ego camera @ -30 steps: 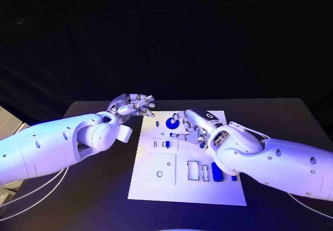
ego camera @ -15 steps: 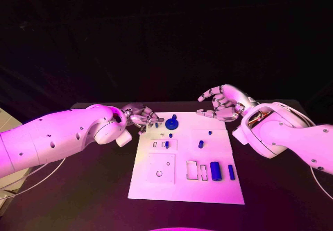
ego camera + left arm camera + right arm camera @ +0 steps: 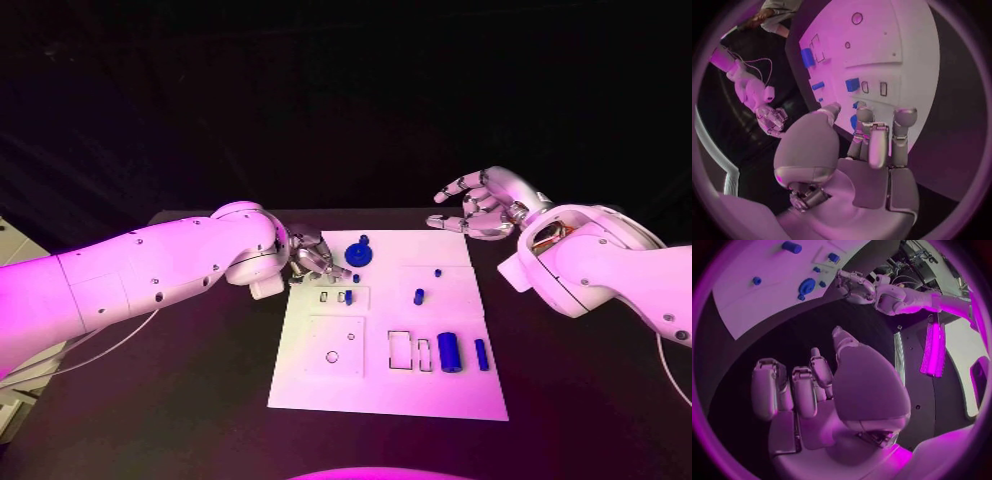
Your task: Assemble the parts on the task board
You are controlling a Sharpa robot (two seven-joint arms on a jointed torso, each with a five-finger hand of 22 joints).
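White task board (image 3: 387,385), blue parts (image 3: 450,352), black worktop (image 3: 577,380), silver left robot hand (image 3: 313,256), silver right robot hand (image 3: 480,208), white arms.

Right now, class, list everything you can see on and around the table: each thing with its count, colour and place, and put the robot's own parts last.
Table: one, black, under everything.
Task board: one, white plate, middle of the table.
Round part: one, blue, far end of the board.
Large cylinder: one, blue, lying on the board's near right.
Slim bar: one, blue, just right of the cylinder.
Small pegs: several, blue, around the board centre.
Left hand: one, silver, at the board's far left edge, fingers curled.
Right hand: one, silver, beyond the board's far right corner, fingers apart, holding nothing.
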